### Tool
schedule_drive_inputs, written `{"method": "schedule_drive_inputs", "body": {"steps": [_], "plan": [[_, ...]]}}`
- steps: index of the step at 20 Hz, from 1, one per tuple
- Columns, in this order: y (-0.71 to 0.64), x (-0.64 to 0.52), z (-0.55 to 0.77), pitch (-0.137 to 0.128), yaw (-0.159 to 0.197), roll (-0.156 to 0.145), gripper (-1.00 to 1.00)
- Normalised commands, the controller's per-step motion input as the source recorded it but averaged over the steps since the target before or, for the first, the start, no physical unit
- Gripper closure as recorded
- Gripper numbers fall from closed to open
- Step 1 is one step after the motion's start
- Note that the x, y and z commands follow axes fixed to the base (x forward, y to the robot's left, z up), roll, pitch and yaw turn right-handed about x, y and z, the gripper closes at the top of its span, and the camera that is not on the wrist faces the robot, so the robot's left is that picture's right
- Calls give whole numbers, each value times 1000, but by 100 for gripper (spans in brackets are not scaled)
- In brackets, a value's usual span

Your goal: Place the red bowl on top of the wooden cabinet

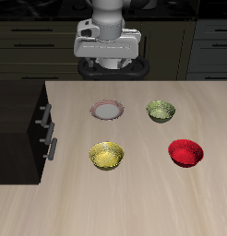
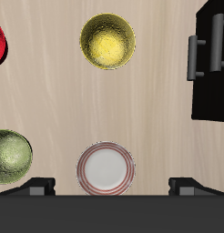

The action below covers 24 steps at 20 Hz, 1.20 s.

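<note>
We saw the gripper (image 1: 107, 64) open, empty, above the plate (image 1: 107, 110); the red bowl (image 1: 185, 152) sat apart from the wooden cabinet (image 1: 18, 124).

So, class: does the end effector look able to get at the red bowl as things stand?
Probably yes: the red bowl sits alone on open table, nothing over it; the end effector hangs above, farther back.

Three bowls are sitting on the table: one red bowl (image 1: 186, 152), one yellow bowl (image 1: 107, 155) and one olive-green bowl (image 1: 161, 112). One small plate (image 1: 107, 110) is lying at about twelve o'clock from the yellow bowl. One dark wooden cabinet (image 1: 21, 129) is standing beside them, showing what look like several silver handles (image 1: 46, 130).
</note>
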Motion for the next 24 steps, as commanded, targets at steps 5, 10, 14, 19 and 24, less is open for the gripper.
{"method": "schedule_drive_inputs", "body": {"steps": [5, 10, 14, 19, 24], "plan": [[-33, 171, -57, 18, -1, 9, -100], [60, 170, 74, -10, 9, 19, -100], [92, 277, 24, 3, 22, 6, -100], [119, 199, 45, -10, 16, 17, -100], [12, 233, 26, 12, -1, 1, -100]]}}
